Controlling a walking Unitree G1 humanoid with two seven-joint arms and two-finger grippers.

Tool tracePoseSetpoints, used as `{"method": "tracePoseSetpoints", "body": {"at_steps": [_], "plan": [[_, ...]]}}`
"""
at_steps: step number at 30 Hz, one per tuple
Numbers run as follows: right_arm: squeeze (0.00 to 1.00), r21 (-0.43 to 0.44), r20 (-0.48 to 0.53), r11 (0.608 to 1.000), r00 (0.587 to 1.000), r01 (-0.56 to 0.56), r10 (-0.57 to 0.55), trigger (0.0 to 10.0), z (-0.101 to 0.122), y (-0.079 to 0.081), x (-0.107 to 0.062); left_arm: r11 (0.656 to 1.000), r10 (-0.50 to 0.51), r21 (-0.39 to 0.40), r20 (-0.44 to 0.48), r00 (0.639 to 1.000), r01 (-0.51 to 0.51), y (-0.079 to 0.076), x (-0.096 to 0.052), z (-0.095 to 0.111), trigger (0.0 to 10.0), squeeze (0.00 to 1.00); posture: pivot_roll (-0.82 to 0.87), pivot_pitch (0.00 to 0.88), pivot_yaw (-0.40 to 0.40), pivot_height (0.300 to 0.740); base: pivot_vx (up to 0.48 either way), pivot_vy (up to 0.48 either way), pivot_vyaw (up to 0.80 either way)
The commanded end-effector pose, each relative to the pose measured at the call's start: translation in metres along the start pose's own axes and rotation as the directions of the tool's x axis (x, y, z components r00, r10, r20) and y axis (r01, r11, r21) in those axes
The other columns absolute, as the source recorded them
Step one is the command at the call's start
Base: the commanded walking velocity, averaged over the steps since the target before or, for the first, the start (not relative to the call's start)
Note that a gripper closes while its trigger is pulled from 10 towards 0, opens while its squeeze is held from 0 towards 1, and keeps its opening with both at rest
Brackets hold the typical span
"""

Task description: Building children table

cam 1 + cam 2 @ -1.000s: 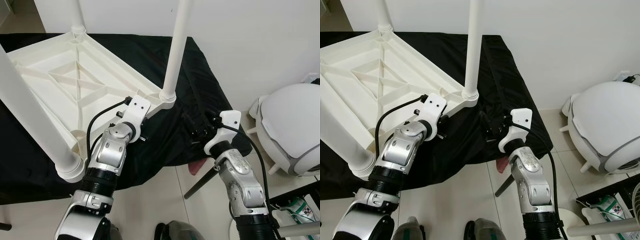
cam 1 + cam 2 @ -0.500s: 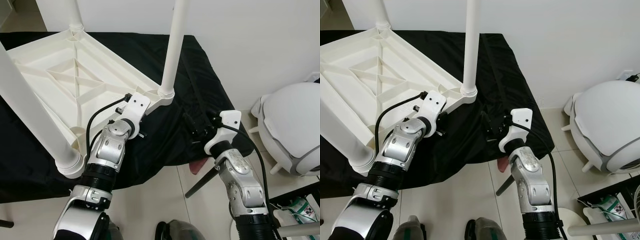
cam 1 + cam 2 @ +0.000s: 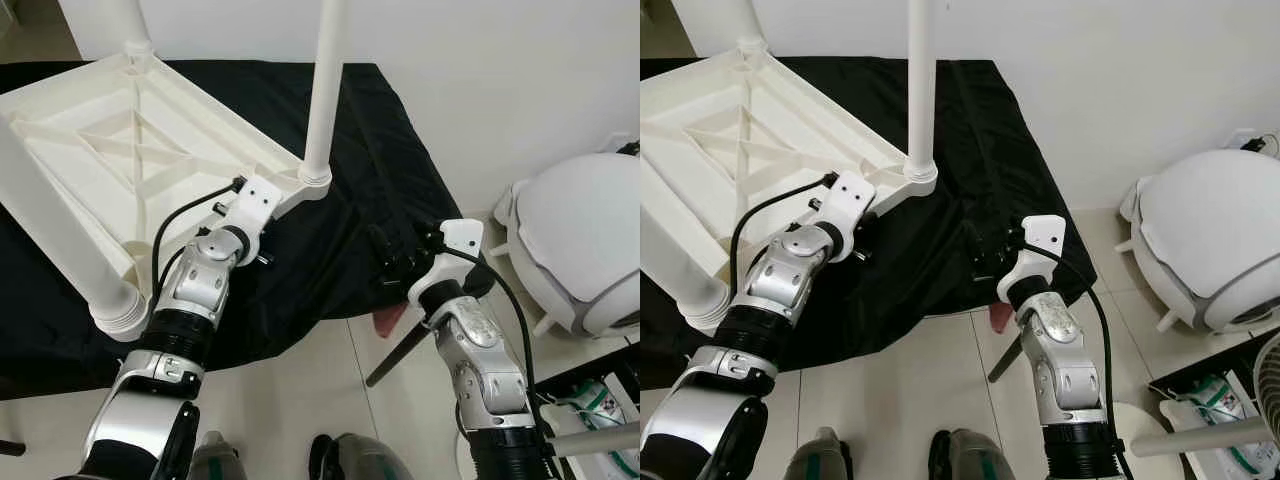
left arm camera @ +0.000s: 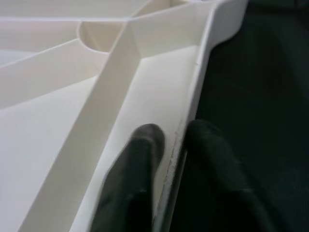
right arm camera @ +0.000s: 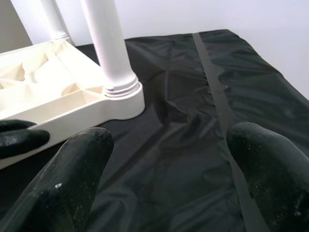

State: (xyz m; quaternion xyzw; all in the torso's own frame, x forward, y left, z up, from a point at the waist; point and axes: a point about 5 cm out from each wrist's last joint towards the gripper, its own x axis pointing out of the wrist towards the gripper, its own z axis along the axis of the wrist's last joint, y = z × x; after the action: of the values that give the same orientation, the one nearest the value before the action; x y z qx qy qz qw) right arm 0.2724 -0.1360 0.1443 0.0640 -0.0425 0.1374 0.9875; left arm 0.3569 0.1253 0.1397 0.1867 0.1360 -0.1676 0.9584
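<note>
White children table [image 3: 120,150] upside down on black-clothed bench [image 3: 370,150], legs up. Left gripper [image 4: 169,145] fingers clamped on table rim near corner leg [image 3: 322,90]. Right gripper [image 5: 169,140] fingers spread apart above cloth. Tiled floor [image 3: 300,400], white wall [image 3: 500,70].

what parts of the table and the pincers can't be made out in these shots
- Table legs: their upper ends are cut off by the top or left edge of both eye views.
- Left pincer: in the eye views its own wrist housing hides the fingertips on the table rim.
- Right pincer: its black fingers blend into the black cloth in the eye views.
</note>
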Motion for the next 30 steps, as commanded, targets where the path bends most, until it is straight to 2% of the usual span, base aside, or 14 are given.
{"method": "tracePoseSetpoints", "body": {"at_steps": [1, 3, 7, 8, 9, 18, 21, 30], "plan": [[0.0, -0.002, 0.008, 1.0, 1.0, 0.015, -0.015, 10.0, 0.002, -0.002, -0.002, 0.991, 0.12, -0.067, 0.013, 0.993, -0.118, 0.014, -0.004, 0.004, 10.0, 1.0, -0.05, 0.06, -0.055, 0.74, 0.0, 0.0, 0.0], [0.0, -0.002, 0.006, 1.0, 1.0, 0.016, -0.016, 10.0, 0.001, -0.002, -0.002, 0.994, 0.08, -0.076, 0.027, 0.996, -0.078, 0.007, -0.004, 0.007, 10.0, 1.0, -0.05, 0.06, -0.054, 0.74, 0.0, 0.0, 0.0], [0.0, -0.001, 0.006, 1.0, 1.0, 0.016, -0.016, 10.0, 0.001, -0.002, -0.003, 0.996, 0.066, -0.058, 0.025, 0.998, -0.065, 0.003, -0.003, 0.008, 10.0, 1.0, -0.04, 0.062, -0.055, 0.74, 0.0, 0.0, 0.0], [0.0, -0.001, 0.005, 1.0, 1.0, 0.015, -0.015, 10.0, 0.001, -0.002, -0.002, 0.997, 0.059, -0.047, 0.027, 0.998, -0.058, 0.001, -0.002, 0.008, 10.0, 0.33, -0.04, 0.061, -0.056, 0.74, 0.0, 0.0, 0.0], [0.0, -0.001, 0.005, 1.0, 1.0, 0.015, -0.015, 10.0, 0.001, -0.001, -0.002, 0.997, 0.058, -0.043, 0.03, 0.998, -0.056, 0.0, -0.001, 0.008, 10.0, 0.0, -0.04, 0.061, -0.056, 0.74, 0.0, 0.0, 0.0], [0.0, -0.001, 0.007, 1.0, 1.0, 0.011, -0.011, 10.0, 0.001, -0.001, -0.001, 0.998, 0.004, -0.06, 0.058, 0.998, 0.0, -0.007, -0.004, 0.014, 10.0, 0.0, -0.04, 0.06, -0.057, 0.74, 0.0, 0.0, 0.0], [0.0, 0.0, 0.007, 1.0, 1.0, 0.009, -0.009, 10.0, 0.001, 0.0, -0.002, 0.991, -0.104, -0.066, 0.142, 0.984, 0.114, -0.021, -0.018, 0.024, 10.0, 0.0, -0.04, 0.06, -0.056, 0.74, 0.0, 0.0, 0.0], [0.0, 0.003, 0.002, 1.0, 1.0, 0.0, 0.0, 10.0, -0.001, 0.001, -0.001, 0.959, -0.257, -0.031, 0.323, 0.911, 0.282, -0.048, -0.056, 0.037, 10.0, 0.0, -0.02, 0.064, -0.061, 0.74, 0.0, 0.0, 0.0]]}}
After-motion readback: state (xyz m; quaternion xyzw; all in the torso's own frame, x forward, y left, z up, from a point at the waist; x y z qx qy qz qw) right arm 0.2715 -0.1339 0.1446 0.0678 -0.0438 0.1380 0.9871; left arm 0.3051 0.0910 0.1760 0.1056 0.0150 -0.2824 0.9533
